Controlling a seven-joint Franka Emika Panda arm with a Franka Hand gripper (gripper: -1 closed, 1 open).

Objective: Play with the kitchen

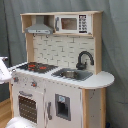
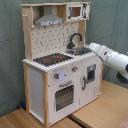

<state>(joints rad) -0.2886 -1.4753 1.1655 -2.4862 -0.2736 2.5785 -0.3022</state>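
The arm (image 2: pixel 111 57) reaches toward the kitchen (image 2: pixel 57 60) from the right of the second exterior view. The hand is open and empty. Next it should touch something near the sink (image 1: pixel 73 74).

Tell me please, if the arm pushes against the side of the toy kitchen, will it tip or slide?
The kitchen is tall with a hood and microwave up high, so a high push may rock it. Its base looks broad and flat on the wooden floor, so a low push more likely slides it. It seems stiff.
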